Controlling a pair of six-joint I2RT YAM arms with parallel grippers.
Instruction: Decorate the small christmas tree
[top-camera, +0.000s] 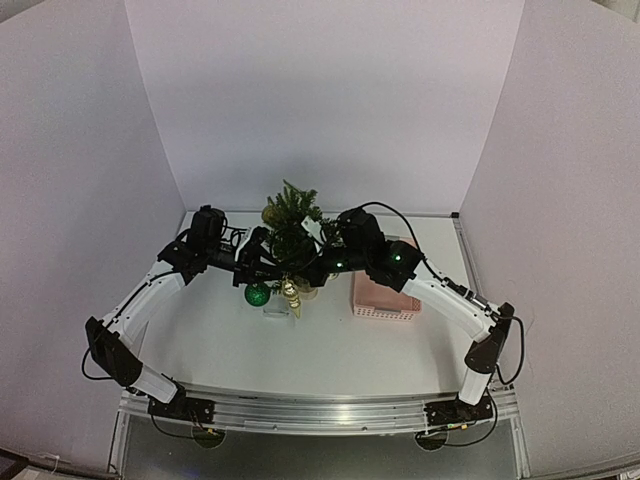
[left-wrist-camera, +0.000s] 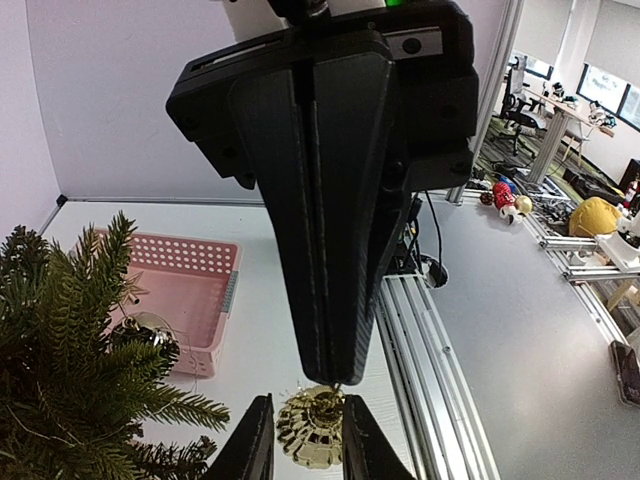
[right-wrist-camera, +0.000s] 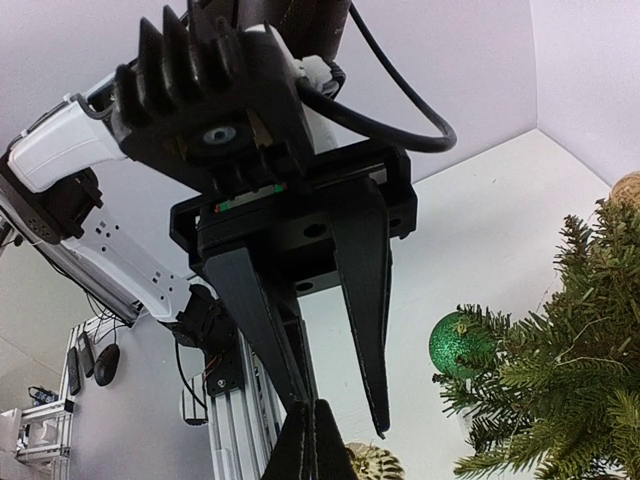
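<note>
The small christmas tree (top-camera: 291, 225) stands mid-table; its needles fill the left wrist view's lower left (left-wrist-camera: 60, 350) and the right wrist view's right side (right-wrist-camera: 560, 370). A green glitter ball (top-camera: 257, 294) (right-wrist-camera: 455, 343) hangs on it. A gold pinecone ornament (left-wrist-camera: 312, 432) (top-camera: 291, 293) (right-wrist-camera: 375, 464) hangs in front of the tree. My right gripper (left-wrist-camera: 335, 380) (right-wrist-camera: 317, 403) (top-camera: 305, 272) points down, shut on the ornament's top loop. My left gripper (left-wrist-camera: 306, 402) (right-wrist-camera: 348, 415) (top-camera: 268, 268) is open, its fingers flanking the ornament with a sliver of gap on one side.
A pink plastic basket (top-camera: 385, 298) (left-wrist-camera: 185, 290) sits right of the tree. A gold ball (top-camera: 270, 212) (right-wrist-camera: 628, 188) hangs near the treetop, and a dark shiny ornament (left-wrist-camera: 150, 338) hangs among the branches. The aluminium rail (left-wrist-camera: 430, 380) runs along the table's near edge.
</note>
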